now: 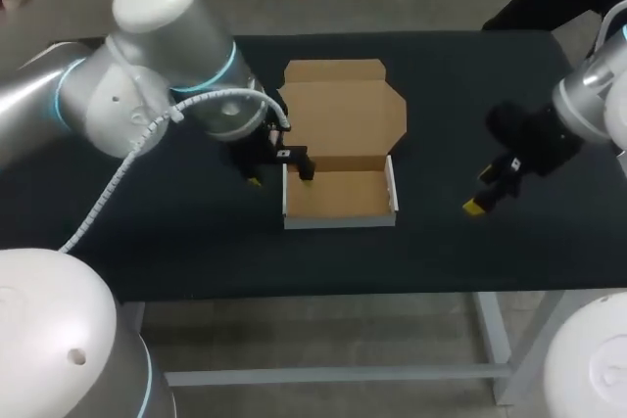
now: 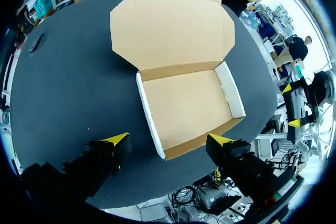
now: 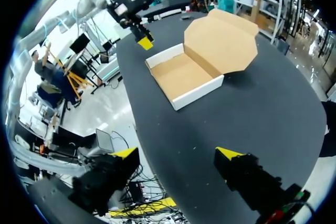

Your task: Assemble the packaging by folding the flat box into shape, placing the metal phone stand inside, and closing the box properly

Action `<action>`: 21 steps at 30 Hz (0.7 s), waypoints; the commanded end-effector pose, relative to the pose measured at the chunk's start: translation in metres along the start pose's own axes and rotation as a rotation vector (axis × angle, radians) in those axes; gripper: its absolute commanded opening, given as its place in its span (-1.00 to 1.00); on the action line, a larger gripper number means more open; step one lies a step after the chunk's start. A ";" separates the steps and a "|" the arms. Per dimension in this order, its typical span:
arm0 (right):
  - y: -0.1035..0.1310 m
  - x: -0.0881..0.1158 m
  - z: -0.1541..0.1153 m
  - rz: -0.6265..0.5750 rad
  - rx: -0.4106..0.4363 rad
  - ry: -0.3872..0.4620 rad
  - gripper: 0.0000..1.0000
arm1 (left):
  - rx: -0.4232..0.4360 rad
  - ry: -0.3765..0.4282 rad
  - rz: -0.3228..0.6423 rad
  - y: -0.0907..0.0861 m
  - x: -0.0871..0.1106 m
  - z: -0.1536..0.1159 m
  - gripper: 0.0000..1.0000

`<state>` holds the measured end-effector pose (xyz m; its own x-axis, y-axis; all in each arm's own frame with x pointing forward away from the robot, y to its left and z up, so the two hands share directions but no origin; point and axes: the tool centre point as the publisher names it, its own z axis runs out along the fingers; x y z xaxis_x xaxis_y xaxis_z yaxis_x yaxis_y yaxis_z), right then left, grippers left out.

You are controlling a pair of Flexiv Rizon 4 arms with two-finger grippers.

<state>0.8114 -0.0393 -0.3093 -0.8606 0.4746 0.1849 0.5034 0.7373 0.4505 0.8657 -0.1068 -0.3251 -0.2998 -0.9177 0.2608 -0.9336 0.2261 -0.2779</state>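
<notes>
The cardboard box (image 1: 338,195) sits mid-table as a shaped tray with white walls, and its brown lid (image 1: 343,110) lies open and flat behind it. My left gripper (image 1: 280,175) hovers open over the tray's left wall, one finger outside and one inside. In the left wrist view the box (image 2: 186,108) has its near corner just ahead of the left gripper (image 2: 168,140), touching neither finger. My right gripper (image 1: 481,192) hangs open over bare table right of the box, holding nothing. From the right wrist, the box (image 3: 184,74) lies well ahead of the right gripper (image 3: 177,153). No phone stand shows.
A small dark object (image 2: 37,43) lies on the black table (image 1: 460,252) far to the lid's left; I cannot tell what it is. My left arm's elbow (image 1: 157,56) looms over the table's left part. Bare tabletop lies in front and to the right of the box.
</notes>
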 end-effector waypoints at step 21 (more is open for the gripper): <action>-0.004 -0.005 -0.029 0.265 -0.092 -0.028 1.00 | 0.103 0.335 0.134 0.072 -0.019 -0.087 1.00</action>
<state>0.8182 -0.0548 -0.2937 -0.7054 0.6461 0.2914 0.6939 0.5454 0.4702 0.7992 -0.0549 -0.2767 -0.4894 -0.7091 0.5076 -0.8644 0.3176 -0.3898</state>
